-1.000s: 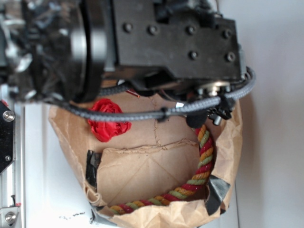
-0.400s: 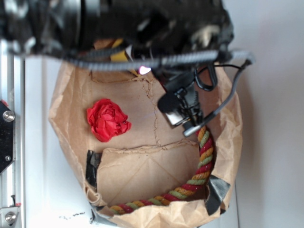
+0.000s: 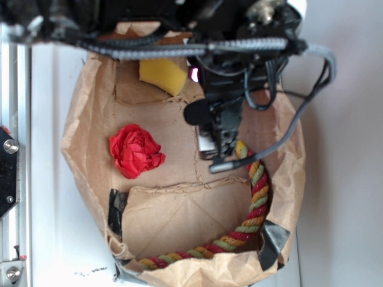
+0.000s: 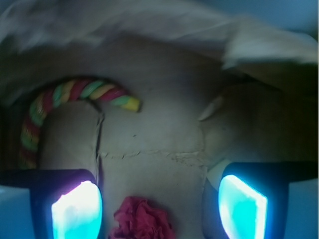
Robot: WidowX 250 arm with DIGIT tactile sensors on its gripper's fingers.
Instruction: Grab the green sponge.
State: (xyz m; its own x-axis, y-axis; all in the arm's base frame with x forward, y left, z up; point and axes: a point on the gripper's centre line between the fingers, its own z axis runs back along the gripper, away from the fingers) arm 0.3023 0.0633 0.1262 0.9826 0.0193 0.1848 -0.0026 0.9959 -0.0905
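Lying inside the open brown paper bag [image 3: 179,215], near its top edge in the exterior view, the green sponge [image 3: 163,74] shows as a yellow foam block partly tucked under the arm's braided cable [image 3: 179,49]. It is free of any grip, so I judge the step in hand to be the approach, with the grasp not yet made. The fingers [image 4: 159,206] stand wide open and hold nothing; in the wrist view they frame bare paper and the red paper ball [image 4: 142,219], not the sponge. The twisted rope [image 3: 254,203] curves along the bag's right and bottom edges, one end just beside the gripper. The next move calls for shifting toward the bag's top edge until the sponge sits between the fingers, then lowering and closing. No brand, label or writing can be read anywhere.
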